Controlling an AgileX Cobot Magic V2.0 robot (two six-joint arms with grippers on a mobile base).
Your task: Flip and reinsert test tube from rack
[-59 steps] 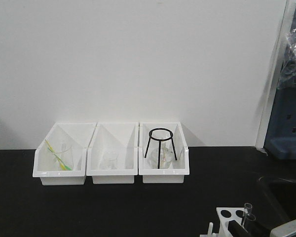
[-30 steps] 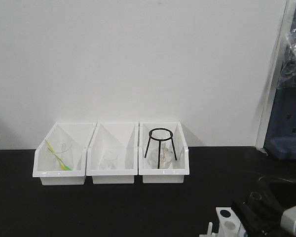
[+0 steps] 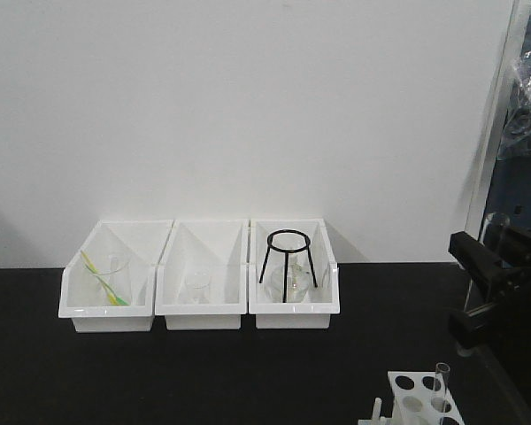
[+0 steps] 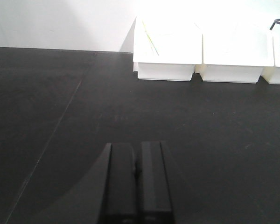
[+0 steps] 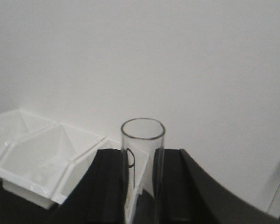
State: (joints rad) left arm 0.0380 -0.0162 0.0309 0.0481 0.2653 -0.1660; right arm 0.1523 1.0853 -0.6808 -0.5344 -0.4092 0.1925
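Right wrist view: our right tool (image 5: 142, 186) is pinching the test tube (image 5: 143, 135), mouth up, glass squeezed from both sides. We reckon it's held high and clear so there's room to flip it. In the front view the rack (image 3: 416, 394) sits on the table (image 3: 159, 372) below the tool, slightly left, with another tube (image 3: 442, 382) standing in it. Our left tool (image 4: 136, 179) is pressed together, empty, parked low.

no readable text or labels, views somewhat blurry

White bins (image 3: 202, 312), tripod (image 3: 288, 264), black table (image 3: 203, 376)
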